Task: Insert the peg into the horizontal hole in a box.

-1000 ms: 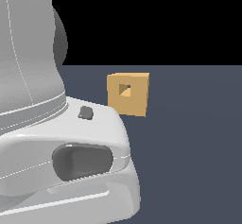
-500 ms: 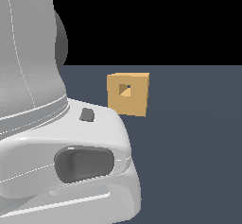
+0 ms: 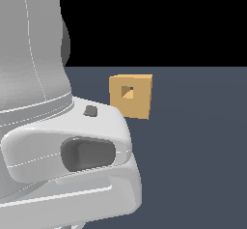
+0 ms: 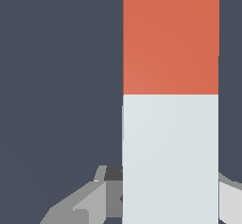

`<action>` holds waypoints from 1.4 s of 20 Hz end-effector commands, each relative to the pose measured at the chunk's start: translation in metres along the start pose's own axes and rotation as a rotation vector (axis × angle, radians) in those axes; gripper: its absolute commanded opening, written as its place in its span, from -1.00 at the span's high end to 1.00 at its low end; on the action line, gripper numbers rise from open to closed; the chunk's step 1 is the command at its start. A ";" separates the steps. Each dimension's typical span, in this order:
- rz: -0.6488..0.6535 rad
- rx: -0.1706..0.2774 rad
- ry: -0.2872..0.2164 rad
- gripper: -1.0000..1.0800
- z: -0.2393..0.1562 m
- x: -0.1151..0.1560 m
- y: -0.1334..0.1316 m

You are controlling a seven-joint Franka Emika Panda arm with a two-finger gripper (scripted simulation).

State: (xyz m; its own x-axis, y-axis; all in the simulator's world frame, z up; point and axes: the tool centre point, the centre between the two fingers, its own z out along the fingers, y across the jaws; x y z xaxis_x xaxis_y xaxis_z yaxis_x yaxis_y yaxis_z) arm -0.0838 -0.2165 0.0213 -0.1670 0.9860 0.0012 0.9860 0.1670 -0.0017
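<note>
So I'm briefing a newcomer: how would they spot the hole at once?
Past the big white robot arm, on the dark floor, stands a lone tan box. The hole is the small square opening in the middle of its face, darker than the plain tan around it.

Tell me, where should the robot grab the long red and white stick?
Probably on the pale grey-white half of the long red-orange and white square peg, hand fingers closing on its two flat opposite sides. That leaves the red-orange half free.
</note>
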 end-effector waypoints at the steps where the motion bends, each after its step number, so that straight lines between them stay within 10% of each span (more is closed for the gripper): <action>1: 0.012 -0.002 -0.001 1.00 -0.003 0.008 0.002; 28: 0.328 -0.002 -0.001 1.00 -0.061 0.177 0.067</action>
State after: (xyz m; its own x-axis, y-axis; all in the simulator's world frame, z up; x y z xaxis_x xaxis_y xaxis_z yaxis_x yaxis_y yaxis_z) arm -0.0514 -0.0410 0.0780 0.1403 0.9901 0.0004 0.9901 -0.1403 -0.0017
